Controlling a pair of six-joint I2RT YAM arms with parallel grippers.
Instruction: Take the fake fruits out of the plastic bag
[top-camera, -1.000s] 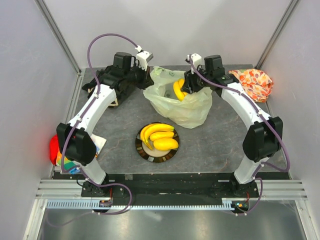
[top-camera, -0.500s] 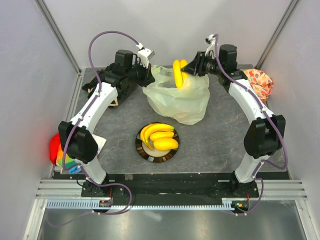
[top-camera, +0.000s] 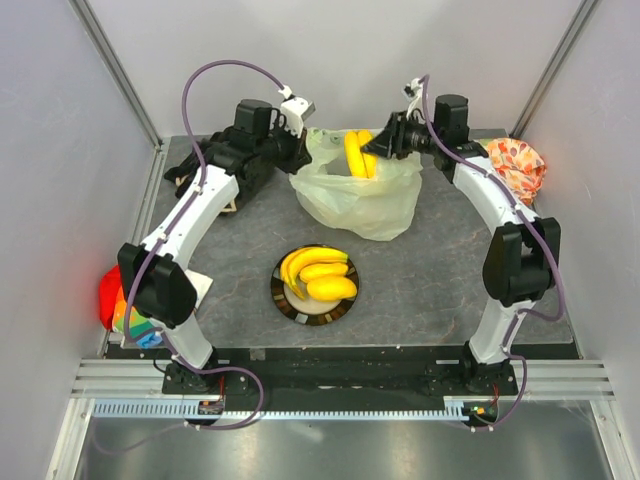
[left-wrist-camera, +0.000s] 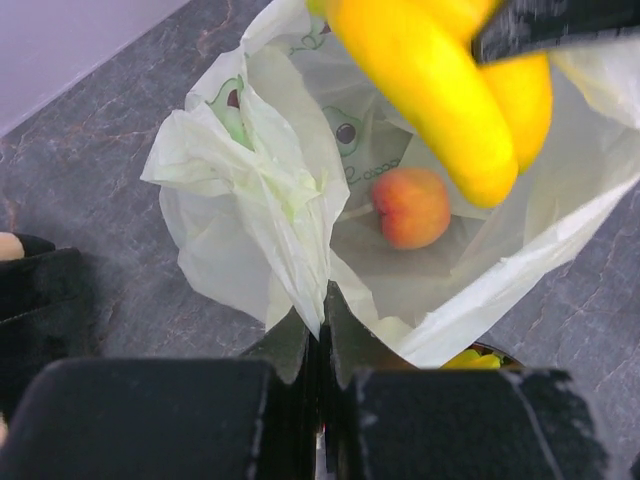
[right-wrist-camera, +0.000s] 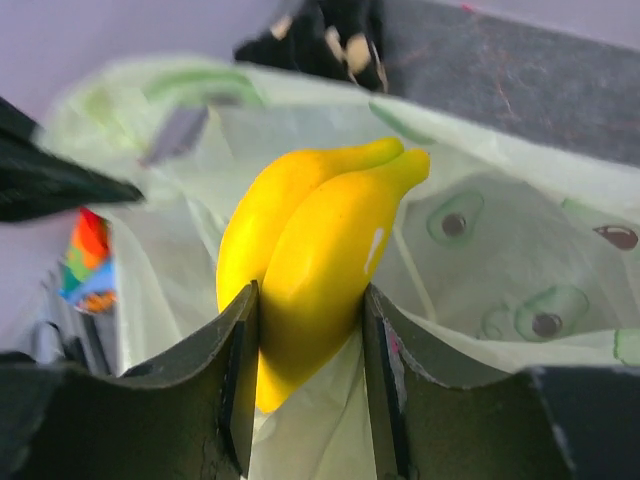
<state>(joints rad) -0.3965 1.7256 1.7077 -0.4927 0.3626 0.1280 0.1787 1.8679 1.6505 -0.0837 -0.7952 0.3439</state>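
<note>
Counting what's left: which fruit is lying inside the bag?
The small round orange-pink peach, at the bag's bottom. The banana bunch is held in the right claw; the other yellow fruits sit on the plate.

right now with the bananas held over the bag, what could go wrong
The right claw squeezes the glossy banana bunch near one end only, so it may slip and fall back into the plastic bag.
The left claw pinches just a thin fold of the bag's rim. That fold could tear or pull free, and the mouth might then close over the peach inside.
</note>
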